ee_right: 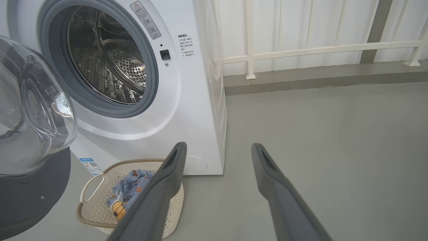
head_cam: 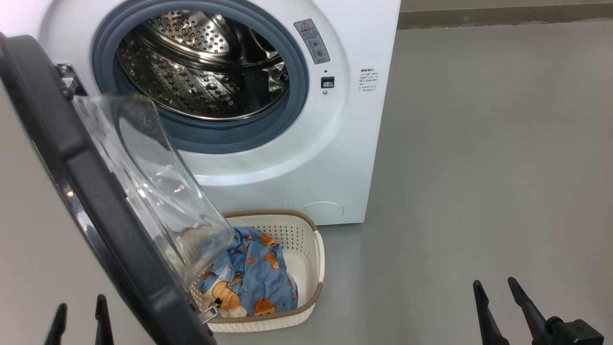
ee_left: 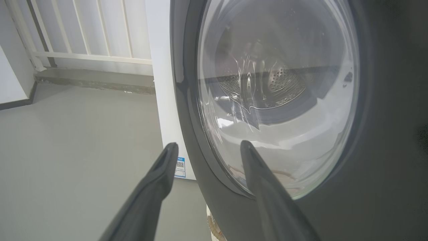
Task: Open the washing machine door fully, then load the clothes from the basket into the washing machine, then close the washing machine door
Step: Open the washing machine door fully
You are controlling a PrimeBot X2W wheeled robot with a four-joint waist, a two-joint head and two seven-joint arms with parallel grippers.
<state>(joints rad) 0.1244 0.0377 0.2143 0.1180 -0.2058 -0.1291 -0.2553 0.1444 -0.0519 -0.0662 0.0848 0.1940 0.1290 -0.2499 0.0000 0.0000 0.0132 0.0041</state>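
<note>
**Door open, both pincers empty, laundry waiting in the basket.**

Nearest, the left pincer (head_cam: pixel 80 314) and right pincer (head_cam: pixel 495 294) hang spread and empty, the left beside the washing machine door (head_cam: pixel 86 191), swung out on its left hinge, glass bowl overhanging the basket (head_cam: pixel 320 258). The clothes (head_cam: pixel 254 273) lie bunched inside, long axis toward the washing machine (head_cam: pixel 335 143), whose drum mouth (head_cam: pixel 201 72) faces the robot; the basket at its foot likely keeps the lift short.

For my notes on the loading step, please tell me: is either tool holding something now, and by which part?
Nothing is held. The left tool and the right tool both stand open and empty; the clothes lie in the basket.
</note>
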